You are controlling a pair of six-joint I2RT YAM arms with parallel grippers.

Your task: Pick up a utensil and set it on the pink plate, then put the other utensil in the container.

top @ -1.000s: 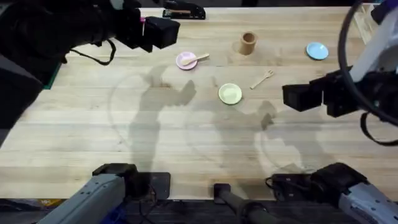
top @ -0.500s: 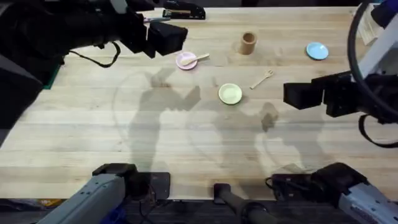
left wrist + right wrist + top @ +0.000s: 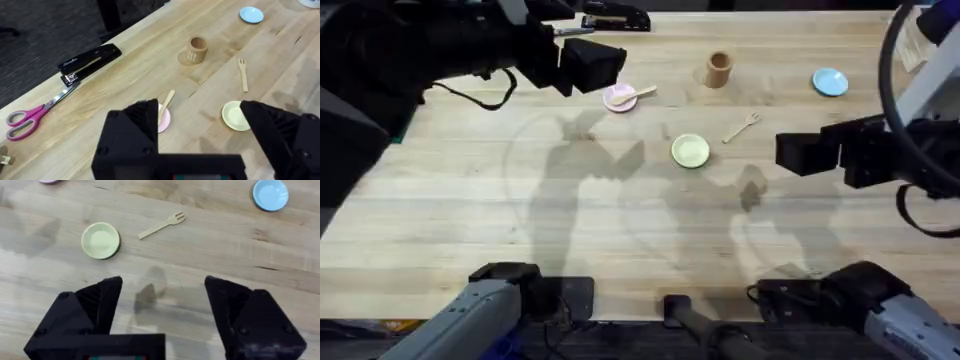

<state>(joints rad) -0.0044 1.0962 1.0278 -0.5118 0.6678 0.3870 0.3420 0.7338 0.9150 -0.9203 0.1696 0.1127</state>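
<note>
On table (image 3: 470, 200): 3 plates, 2 utensils

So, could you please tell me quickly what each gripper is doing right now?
Left gripper: jaws open, holding nothing.
Right gripper: jaws open, holding nothing.

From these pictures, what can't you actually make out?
- Pink plate: left wrist view, partly behind the left gripper's finger.
- Container: overhead view, inside too small to see.
- Left gripper: overhead view, dark and blurred.
- Fork: right wrist view, prongs too small to count.
</note>
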